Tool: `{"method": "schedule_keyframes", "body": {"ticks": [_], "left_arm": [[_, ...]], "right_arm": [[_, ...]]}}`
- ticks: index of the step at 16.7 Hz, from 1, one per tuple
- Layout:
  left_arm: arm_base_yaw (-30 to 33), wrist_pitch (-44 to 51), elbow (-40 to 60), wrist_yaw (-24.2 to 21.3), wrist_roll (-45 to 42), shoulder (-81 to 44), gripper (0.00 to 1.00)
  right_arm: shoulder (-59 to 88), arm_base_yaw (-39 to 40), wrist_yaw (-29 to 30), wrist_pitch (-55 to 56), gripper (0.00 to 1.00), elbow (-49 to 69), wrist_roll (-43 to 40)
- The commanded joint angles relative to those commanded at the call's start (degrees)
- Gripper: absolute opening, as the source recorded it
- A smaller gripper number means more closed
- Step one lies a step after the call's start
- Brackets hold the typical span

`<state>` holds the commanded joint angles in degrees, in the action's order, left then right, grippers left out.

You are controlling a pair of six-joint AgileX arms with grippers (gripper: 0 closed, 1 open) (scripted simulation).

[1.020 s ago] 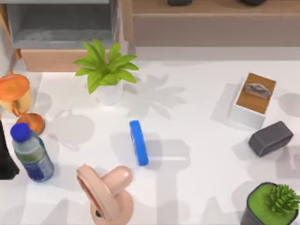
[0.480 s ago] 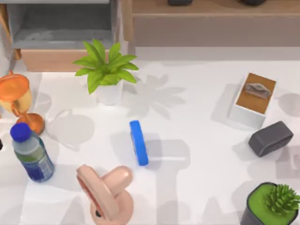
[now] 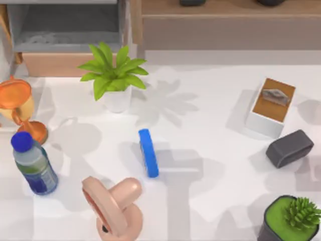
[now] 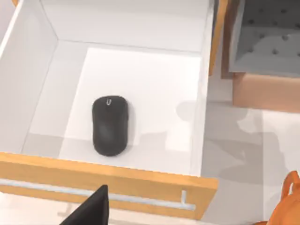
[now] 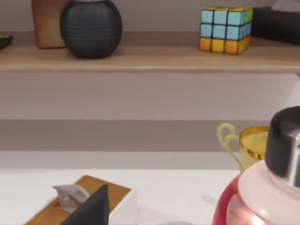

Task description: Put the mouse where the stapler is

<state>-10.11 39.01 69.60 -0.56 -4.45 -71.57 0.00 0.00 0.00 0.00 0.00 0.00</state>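
Hovering above an open drawer [image 4: 117, 177], the left gripper [image 4: 89, 211] faced the mouse [image 4: 110, 125], which was black and lay flat on the drawer's white floor near the front wall. The stapler [image 3: 148, 152], blue, lay mid-table, well apart from a grey block [image 3: 290, 148] at the right. The right gripper [image 5: 93, 206] sat near a tissue box [image 5: 82, 193]. Whether either gripper was released or clenched couldn't be told.

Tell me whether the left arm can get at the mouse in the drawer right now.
Probably yes: the drawer is open, the mouse lies alone inside, uncovered, and the left gripper hangs above the drawer's front.
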Motion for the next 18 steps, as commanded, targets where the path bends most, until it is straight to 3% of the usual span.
{"method": "schedule_keyframes", "body": {"ticks": [5, 10, 14, 18], "left_arm": [[-4.6, 17.2, 32.1, -0.2, -1.9, -33.9, 1.00], [-7.9, 31.1, 58.2, -0.5, -3.5, -61.4, 1.00], [-8.9, 38.0, 71.6, -0.7, -4.3, -74.9, 1.00], [-8.5, 40.1, 75.7, -1.0, -4.7, -79.0, 1.00]], "right_arm": [[0.0, 0.0, 0.0, 0.0, 1.00, 0.0, 0.0], [0.0, 0.0, 0.0, 0.0, 1.00, 0.0, 0.0], [0.0, 0.0, 0.0, 0.0, 1.00, 0.0, 0.0], [0.0, 0.0, 0.0, 0.0, 1.00, 0.0, 0.0]]}}
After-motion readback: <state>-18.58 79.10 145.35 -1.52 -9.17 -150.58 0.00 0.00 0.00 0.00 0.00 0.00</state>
